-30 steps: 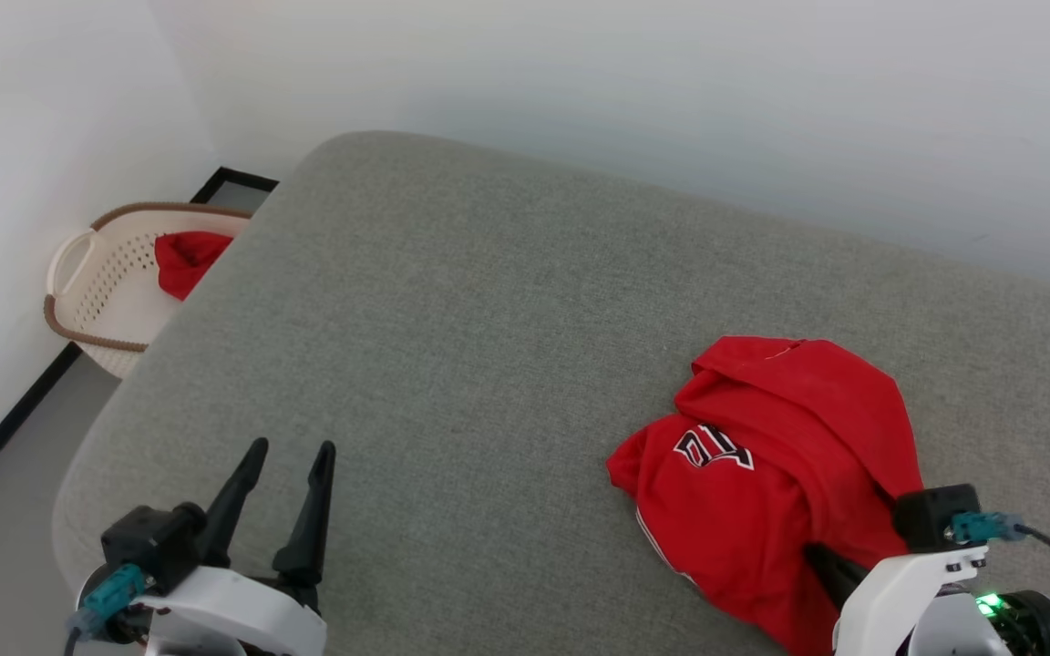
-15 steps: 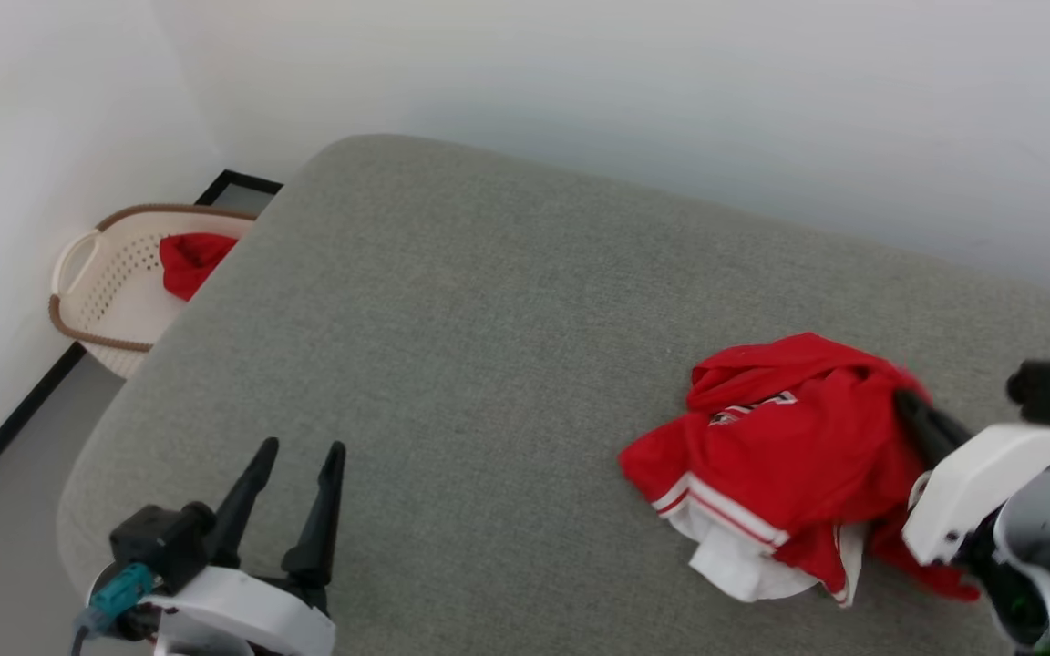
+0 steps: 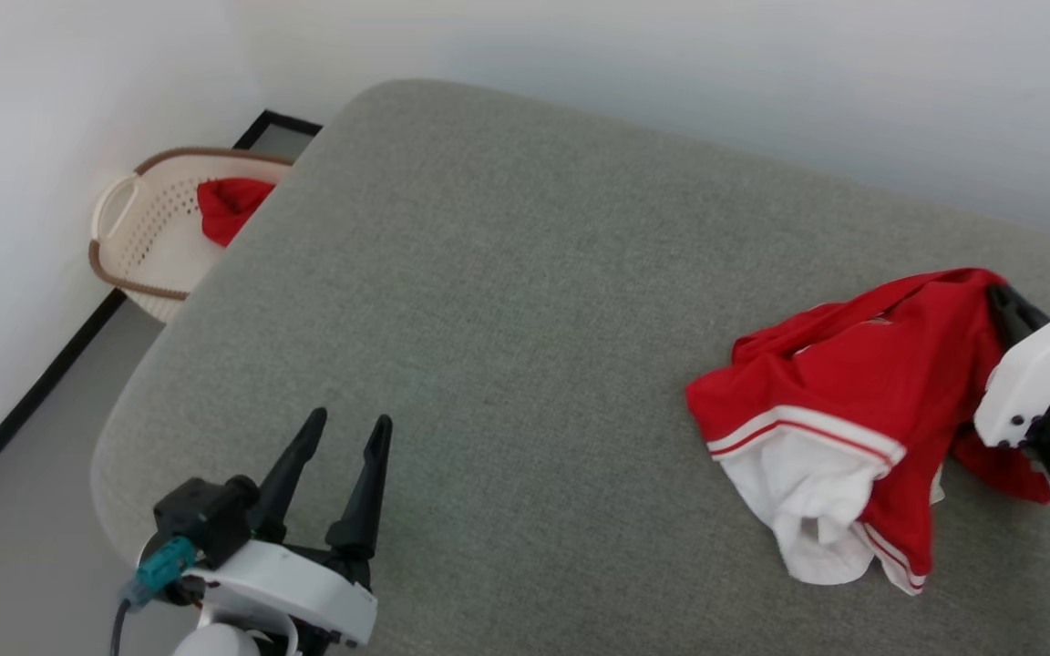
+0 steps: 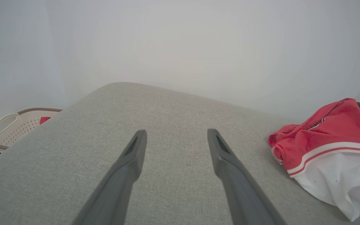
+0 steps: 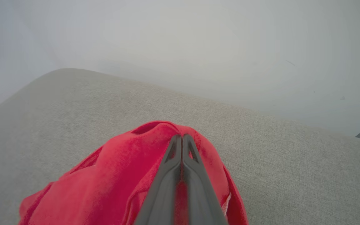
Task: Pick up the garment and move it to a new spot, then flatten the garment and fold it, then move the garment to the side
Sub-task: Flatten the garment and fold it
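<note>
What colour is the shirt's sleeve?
The sleeve is white, with red stripes at its seam; clearest in head view.

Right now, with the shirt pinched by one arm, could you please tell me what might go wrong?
1. The right jaws are shut on a thin pinch of the garment; it may slip free.
2. Its white sleeve trails on the grey cushion and could drag and bunch further.
3. The left jaws stand open far off, too distant to catch it.

The garment (image 3: 862, 383), a crumpled red T-shirt with a white striped sleeve, is lifted at one end.
</note>
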Available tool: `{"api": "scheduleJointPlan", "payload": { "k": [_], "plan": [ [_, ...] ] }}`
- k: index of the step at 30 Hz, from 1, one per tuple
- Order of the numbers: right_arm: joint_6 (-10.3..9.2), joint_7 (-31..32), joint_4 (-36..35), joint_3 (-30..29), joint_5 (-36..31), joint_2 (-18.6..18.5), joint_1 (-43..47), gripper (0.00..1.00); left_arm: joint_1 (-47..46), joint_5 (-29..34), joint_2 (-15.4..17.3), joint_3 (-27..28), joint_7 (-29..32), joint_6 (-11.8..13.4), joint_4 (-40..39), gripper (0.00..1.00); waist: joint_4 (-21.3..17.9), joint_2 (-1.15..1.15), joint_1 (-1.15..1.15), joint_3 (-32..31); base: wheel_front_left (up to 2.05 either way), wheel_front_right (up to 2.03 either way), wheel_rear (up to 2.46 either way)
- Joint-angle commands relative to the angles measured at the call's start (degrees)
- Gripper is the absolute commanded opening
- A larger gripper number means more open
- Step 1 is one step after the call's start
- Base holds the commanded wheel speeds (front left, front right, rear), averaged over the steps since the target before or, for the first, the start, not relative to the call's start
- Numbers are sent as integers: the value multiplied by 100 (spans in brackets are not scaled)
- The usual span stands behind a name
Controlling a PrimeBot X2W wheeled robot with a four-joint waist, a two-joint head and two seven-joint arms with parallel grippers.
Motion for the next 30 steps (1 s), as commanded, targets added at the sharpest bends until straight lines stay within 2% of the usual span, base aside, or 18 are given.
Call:
{"api": "scheduleJointPlan", "payload": {
  "k": [1, 2, 3, 4, 5, 6, 7, 8, 12, 17, 25, 30],
  "plan": [
    [2, -113, 265, -29, -89, -72, -166, 0, -93, 52, -37, -12, -38, -41, 37, 100, 94, 0, 0, 159, 0, 0, 0],
    [2, -160, 442, -28, -135, -102, -261, 0, -120, 58, -60, -21, -49, -61, 60, 100, 98, 0, 0, 193, 0, 0, 0],
    [2, -205, 639, -33, -163, -131, -352, 8, -148, 65, -77, -30, -57, -76, 89, 100, 99, 0, 0, 222, 0, 0, 0],
    [2, -257, 803, -6, -197, -172, -429, 30, -174, 73, -94, -34, -56, -92, 119, 100, 100, 0, 0, 237, 0, 0, 0],
    [2, -308, 951, 41, -239, -206, -510, 47, -194, 71, -105, -32, -66, -97, 144, 100, 91, 0, 0, 256, 0, 0, 0],
    [2, -359, 1097, 84, -271, -227, -587, 92, -208, 77, -114, -27, -65, -111, 169, 100, 76, 0, 0, 270, 0, 0, 0],
    [2, -359, 1097, 84, -271, -227, -587, 92, -208, 77, -114, -27, -65, -111, 169, 100, 76, 0, 0, 270, 0, 0, 0],
    [2, -405, 1227, 124, -289, -250, -654, 100, -219, 80, -121, -19, -72, -127, 192, 100, 55, 0, 0, 276, 0, 0, 0],
    [2, -607, 1549, 381, -207, -312, -921, 100, -259, 108, -109, 43, -99, -154, 254, 100, -69, 0, 0, 244, 0, 0, 0],
    [2, -935, 1487, 759, 9, -375, -1025, 100, -161, 110, -30, 208, -111, -158, 257, 100, -293, 0, 0, 104, 0, 0, 0],
    [2, -1265, 669, 1245, 484, -346, -522, 100, 54, 149, 120, 491, -117, -105, 116, 100, -664, 0, 0, -175, 0, 0, 0],
    [2, -1364, 26, 1270, 576, -239, 45, 100, 220, 132, 221, 616, -110, -45, -36, 100, -903, 0, 0, -384, 0, 0, 0]
  ]
}}
